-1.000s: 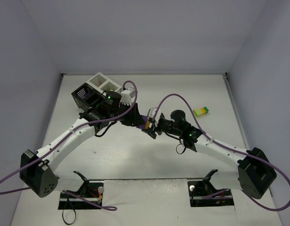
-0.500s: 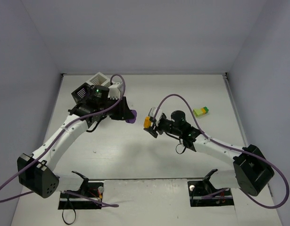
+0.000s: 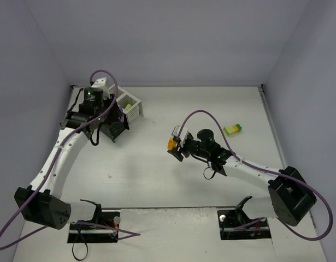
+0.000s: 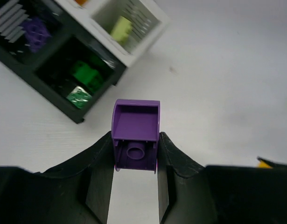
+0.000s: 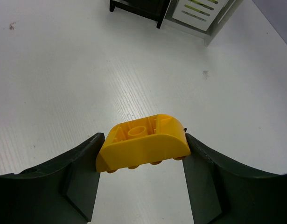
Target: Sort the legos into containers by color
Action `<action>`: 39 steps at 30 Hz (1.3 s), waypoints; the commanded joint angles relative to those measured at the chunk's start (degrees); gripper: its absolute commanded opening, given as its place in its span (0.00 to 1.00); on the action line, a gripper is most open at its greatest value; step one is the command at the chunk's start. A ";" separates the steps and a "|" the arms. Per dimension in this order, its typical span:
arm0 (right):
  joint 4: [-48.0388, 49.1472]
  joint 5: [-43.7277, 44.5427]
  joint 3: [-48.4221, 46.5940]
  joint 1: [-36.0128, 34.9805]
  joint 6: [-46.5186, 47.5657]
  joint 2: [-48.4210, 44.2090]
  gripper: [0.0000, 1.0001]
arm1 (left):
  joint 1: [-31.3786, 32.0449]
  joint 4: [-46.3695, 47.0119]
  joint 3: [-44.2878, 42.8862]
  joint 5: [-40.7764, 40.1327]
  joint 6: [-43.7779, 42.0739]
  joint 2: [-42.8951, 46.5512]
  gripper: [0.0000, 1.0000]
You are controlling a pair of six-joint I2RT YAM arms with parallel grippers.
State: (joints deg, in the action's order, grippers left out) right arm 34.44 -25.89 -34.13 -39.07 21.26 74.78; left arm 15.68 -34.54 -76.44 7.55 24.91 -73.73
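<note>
My left gripper (image 4: pixel 135 142) is shut on a purple lego (image 4: pixel 136 130) and holds it above the table, just in front of the containers (image 4: pixel 110 63). In that view a black bin holds dark green legos (image 4: pixel 82 81), another black bin holds a purple lego (image 4: pixel 35 32), and a white bin holds a lime-green lego (image 4: pixel 121 28). In the top view the left gripper (image 3: pixel 114 130) hangs at the near side of the containers (image 3: pixel 130 103). My right gripper (image 3: pixel 174 145) is shut on an orange-yellow lego (image 5: pixel 142 148) above the table's middle.
A lime-green and yellow lego (image 3: pixel 233 129) lies on the table at the right. The containers' near corner (image 5: pixel 180 11) shows at the top of the right wrist view. Purple cables loop over both arms.
My left gripper has swung left and back from the table's middle to the containers, carrying the purple lego. My right gripper, holding the orange-yellow lego, has barely moved.
</note>
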 commanded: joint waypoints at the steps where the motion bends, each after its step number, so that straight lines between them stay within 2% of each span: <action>1: 4.85 -0.12 0.20 -0.04 -0.95 -3.75 0.02 | -4.24 5.25 -5.02 -15.96 -0.47 -1.39 0.07; 6: 5.29 -0.74 0.73 0.05 -1.22 -4.47 0.02 | -7.85 10.10 -8.45 -19.67 -2.93 -7.29 0.07; 17: 5.47 -1.53 0.91 0.05 -1.30 -5.35 0.03 | -17.16 15.99 -15.48 -18.45 -7.76 -22.23 0.13; 25: 5.12 -1.62 0.73 0.05 -1.04 -4.82 0.04 | -17.44 16.18 -17.60 -17.13 -9.44 -27.60 0.20; 32: 5.03 -1.62 0.64 0.05 -0.95 -4.73 0.04 | -17.44 15.91 -17.60 -14.76 -9.35 -28.39 0.38; 33: 4.94 -1.62 0.64 0.05 -0.95 -4.82 0.04 | -17.44 15.83 -17.60 -14.76 -9.26 -28.39 0.43; 35: 5.03 -1.53 0.64 0.05 -0.87 -4.82 0.05 | -17.44 15.13 -17.51 -14.50 -9.26 -27.96 0.45; 39: 5.11 -1.71 0.64 -0.04 -0.78 -4.73 0.05 | -17.35 15.03 -16.02 -12.48 -8.04 -25.06 0.60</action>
State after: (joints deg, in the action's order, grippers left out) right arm 34.54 -26.41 -32.56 -39.07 20.60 71.44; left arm -1.83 -22.00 -90.63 -6.59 16.34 -103.92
